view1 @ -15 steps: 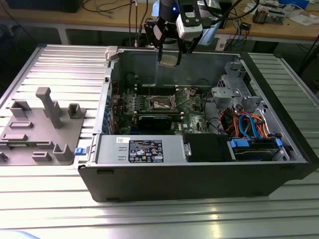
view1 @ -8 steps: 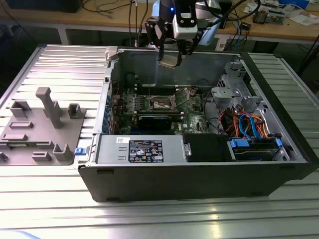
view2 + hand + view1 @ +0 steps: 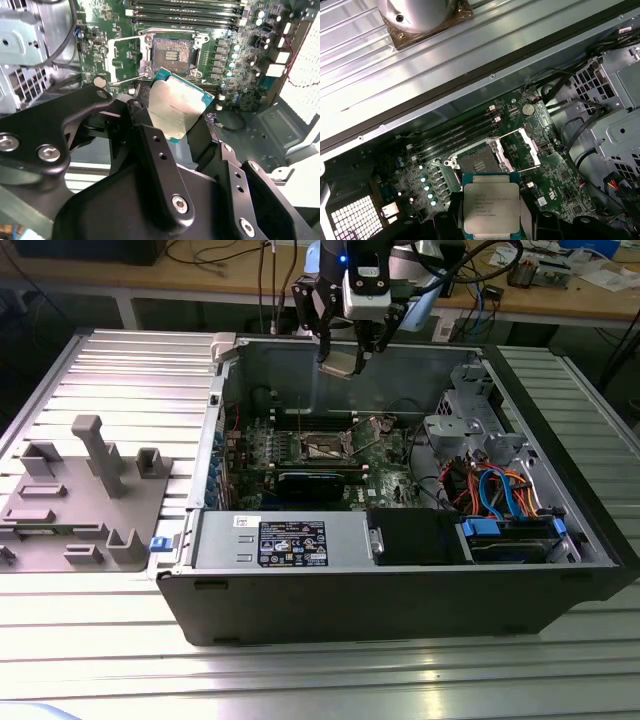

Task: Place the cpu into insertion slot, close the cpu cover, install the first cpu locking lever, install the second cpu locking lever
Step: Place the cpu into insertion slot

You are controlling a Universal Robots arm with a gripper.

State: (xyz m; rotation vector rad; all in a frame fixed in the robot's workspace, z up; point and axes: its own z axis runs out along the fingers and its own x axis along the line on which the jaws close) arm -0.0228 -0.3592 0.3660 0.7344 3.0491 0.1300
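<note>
- Black two-finger gripper (image 3: 343, 352) is clamped on the small flat square cpu w/ silver-grey metal top (image 3: 177, 107), fingers on opp. edges.
- cpu is held in the air over the open dark-grey computer case (image 3: 400, 610), well above the green circuit board (image 3: 560, 175).
- Square insertion slot, silvery rim (image 3: 172, 52): dark centre exposed.
- Thin silvery cpu cover frame (image 3: 125, 57) is swung open just beside the slot.

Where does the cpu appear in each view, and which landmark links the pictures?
Exterior view: the cpu hangs in the gripper, in front of the case's rear wall.
Second wrist view: the cpu sits tilted in the gripper's grasp, close to the insertion slot.
First wrist view: the cpu faces the camera, close to the insertion slot.
Shared landmark: the uncovered insertion slot.
</note>
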